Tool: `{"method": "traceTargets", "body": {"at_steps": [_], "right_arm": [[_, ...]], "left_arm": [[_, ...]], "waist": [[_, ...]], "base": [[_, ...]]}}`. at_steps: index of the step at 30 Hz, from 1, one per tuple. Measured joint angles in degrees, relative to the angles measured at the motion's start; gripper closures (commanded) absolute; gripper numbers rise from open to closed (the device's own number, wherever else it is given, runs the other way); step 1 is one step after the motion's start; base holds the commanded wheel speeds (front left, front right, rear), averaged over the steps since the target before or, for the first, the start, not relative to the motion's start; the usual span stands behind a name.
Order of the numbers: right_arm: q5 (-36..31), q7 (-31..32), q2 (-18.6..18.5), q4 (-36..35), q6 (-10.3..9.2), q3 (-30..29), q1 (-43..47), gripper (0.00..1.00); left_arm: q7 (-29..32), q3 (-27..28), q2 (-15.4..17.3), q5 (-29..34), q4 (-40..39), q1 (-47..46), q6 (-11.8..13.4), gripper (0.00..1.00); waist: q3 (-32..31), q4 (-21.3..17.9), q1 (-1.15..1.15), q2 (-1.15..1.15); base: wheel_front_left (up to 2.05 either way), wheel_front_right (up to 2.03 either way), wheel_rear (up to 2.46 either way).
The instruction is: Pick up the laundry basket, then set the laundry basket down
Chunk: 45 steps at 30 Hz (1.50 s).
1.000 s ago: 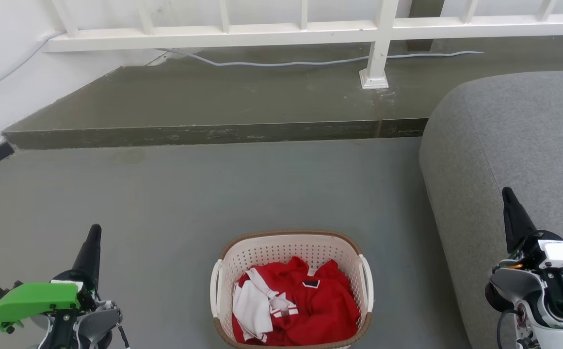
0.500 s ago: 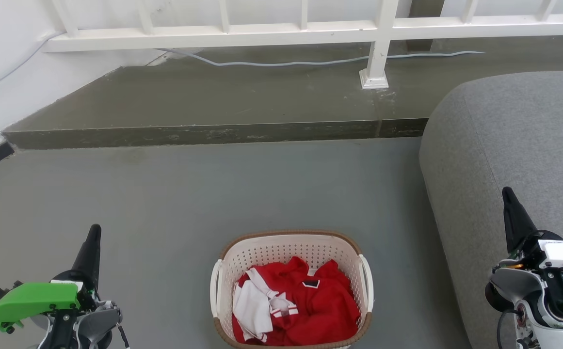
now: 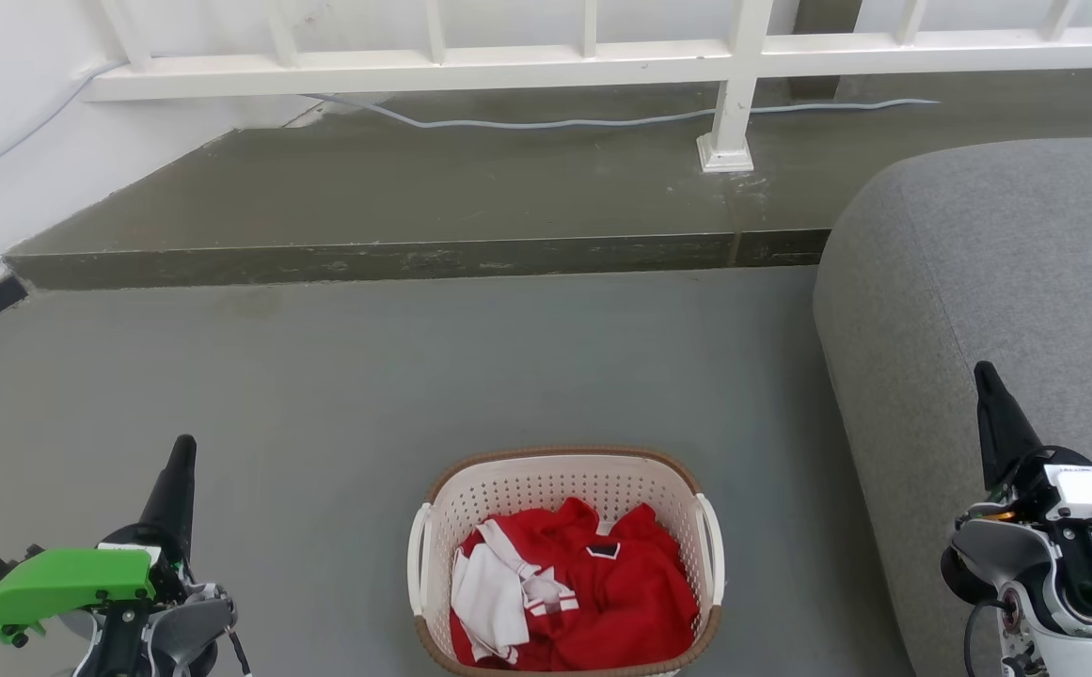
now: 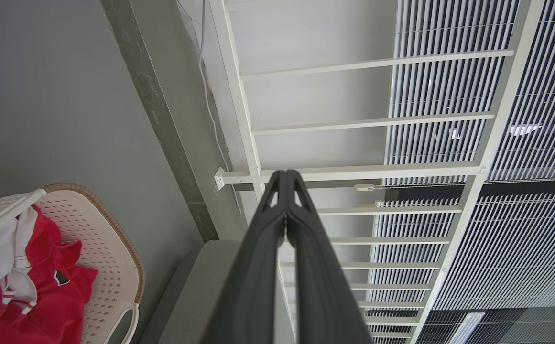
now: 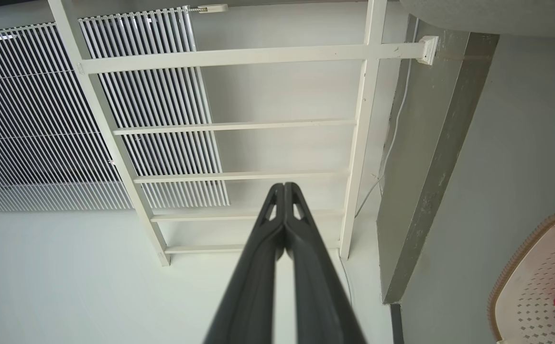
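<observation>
Laundry basket sitting on the floor, near me, between my two idle arms.
My left fingers are pressing tip to tip and holding nothing, left of the basket and well apart from it. My right fingers are doing likewise on the right, hovering over the grey sofa, which is bulging in near the basket's right handle. Red and white clothes are lying heaped inside the basket. Beyond it, a raised step, a loose cable and a white railing are running across the far side.
</observation>
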Motion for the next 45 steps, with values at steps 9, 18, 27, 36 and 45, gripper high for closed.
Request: {"method": "traceTargets", "body": {"at_steps": [9, 18, 27, 36, 45], "right_arm": [[0.00, 0.00, 0.01, -0.02, 0.14, -0.01, 0.00, 1.00], [0.00, 0.00, 0.01, -0.03, 0.14, -0.01, 0.00, 1.00], [0.00, 0.00, 0.01, -0.04, 0.14, -0.01, 0.00, 1.00], [0.00, 0.00, 0.01, -0.05, 0.14, -0.01, 0.00, 1.00], [0.00, 0.00, 0.01, -0.07, 0.14, -0.01, 0.00, 1.00]], "left_arm": [[0.00, 0.02, -0.01, 0.00, 0.00, 0.00, 0.00, 1.00], [0.00, 0.02, -0.01, 0.00, 0.00, 0.00, 0.00, 1.00], [0.00, 0.03, -0.01, 0.00, 0.00, 0.00, 0.00, 1.00], [0.15, 0.04, -0.01, 0.00, -0.01, 0.00, 0.00, 1.00], [0.16, 0.04, -0.01, 0.00, -0.01, 0.00, 0.00, 1.00]], "waist": [[0.00, 0.00, 0.00, 0.00], [0.00, 0.00, 0.00, 0.00], [0.00, 0.00, 0.00, 0.00], [0.00, 0.00, 0.00, 0.00], [0.00, 0.00, 0.00, 0.00]], "base": [[0.00, 0.00, 0.00], [0.00, 0.00, 0.00], [0.00, 0.00, 0.00], [0.00, 0.00, 0.00], [0.00, 0.00, 0.00]]}}
